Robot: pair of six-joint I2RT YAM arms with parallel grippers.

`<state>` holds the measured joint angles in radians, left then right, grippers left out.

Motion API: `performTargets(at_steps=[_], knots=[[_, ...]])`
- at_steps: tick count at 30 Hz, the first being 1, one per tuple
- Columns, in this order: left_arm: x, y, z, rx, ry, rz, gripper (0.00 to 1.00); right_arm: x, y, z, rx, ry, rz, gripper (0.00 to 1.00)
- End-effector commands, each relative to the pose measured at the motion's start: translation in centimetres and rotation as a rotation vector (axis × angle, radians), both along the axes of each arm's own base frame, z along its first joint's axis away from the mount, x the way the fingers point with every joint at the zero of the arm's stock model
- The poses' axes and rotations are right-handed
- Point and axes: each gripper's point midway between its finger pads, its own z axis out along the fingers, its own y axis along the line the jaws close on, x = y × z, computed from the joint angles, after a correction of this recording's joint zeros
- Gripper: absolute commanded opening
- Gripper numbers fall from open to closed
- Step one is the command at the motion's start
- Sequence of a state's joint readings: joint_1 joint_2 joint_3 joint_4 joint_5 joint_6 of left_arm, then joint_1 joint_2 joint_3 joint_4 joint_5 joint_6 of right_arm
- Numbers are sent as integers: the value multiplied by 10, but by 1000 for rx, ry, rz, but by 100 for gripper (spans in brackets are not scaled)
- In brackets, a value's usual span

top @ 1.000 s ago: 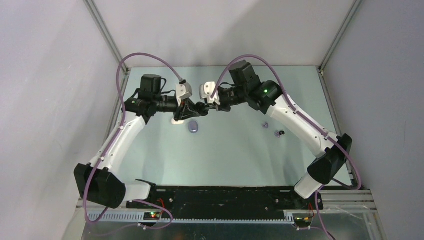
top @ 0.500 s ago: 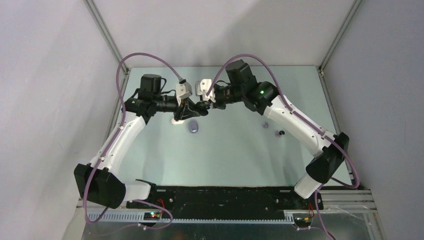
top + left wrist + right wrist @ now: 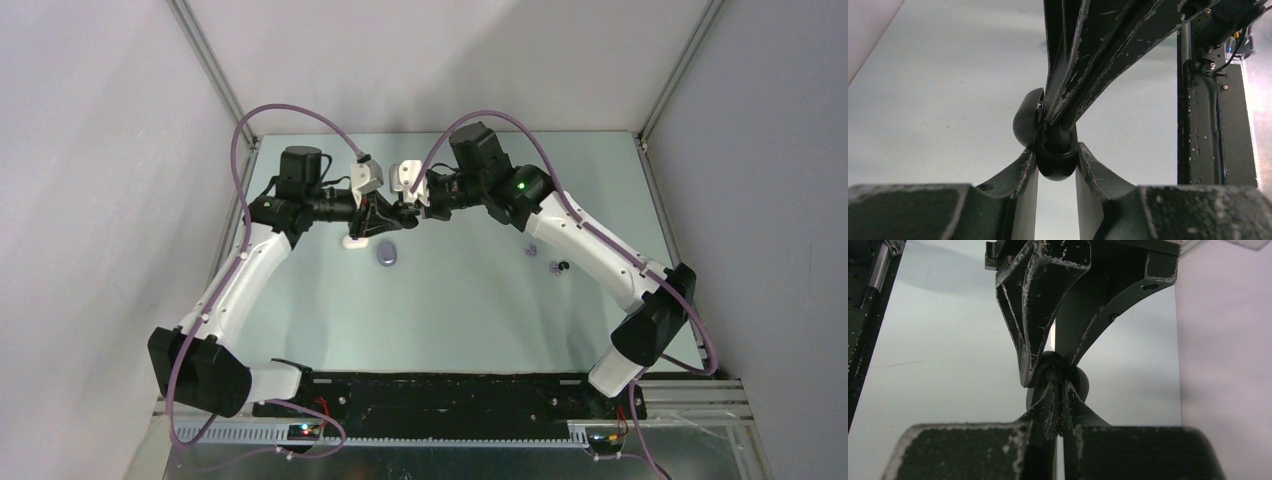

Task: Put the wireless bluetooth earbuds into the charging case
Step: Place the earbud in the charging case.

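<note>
My left gripper [image 3: 386, 216] is shut on an open black charging case [image 3: 1056, 161] and holds it above the table; the case's lid [image 3: 1024, 120] stands up to the left. My right gripper [image 3: 408, 210] meets it tip to tip. Its fingers are nearly closed on a tiny black earbud [image 3: 1052, 373] at the mouth of the case [image 3: 1079, 381]. In the left wrist view the right fingers [image 3: 1083, 65] come down from the top into the case. A lavender earbud [image 3: 529, 250], a second lavender one [image 3: 553, 267] and a black one [image 3: 564, 266] lie on the table at the right.
A white case [image 3: 354, 241] and a lavender case [image 3: 386, 256] lie on the table just below the two grippers. Grey walls with metal frame posts close the table at the back and both sides. The arm bases stand on a black rail [image 3: 450, 395] at the near edge.
My right arm has shifted a little to the left, bringing its fingertips closer into the case. The left gripper and the case have stayed in place.
</note>
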<state>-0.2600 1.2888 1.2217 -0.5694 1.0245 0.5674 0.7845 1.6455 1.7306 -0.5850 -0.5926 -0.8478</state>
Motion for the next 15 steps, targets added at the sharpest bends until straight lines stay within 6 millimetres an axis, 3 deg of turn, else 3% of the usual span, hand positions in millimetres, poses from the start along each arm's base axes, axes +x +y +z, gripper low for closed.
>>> performTargets(at_steps=[1,15], knots=[[-3,-4,32,-48,-83,-22,0,-2,4,12,36,-34,10,0],[-1,-5,35,-59,-78,-18,0,-8,9,8,50,18,30,0]])
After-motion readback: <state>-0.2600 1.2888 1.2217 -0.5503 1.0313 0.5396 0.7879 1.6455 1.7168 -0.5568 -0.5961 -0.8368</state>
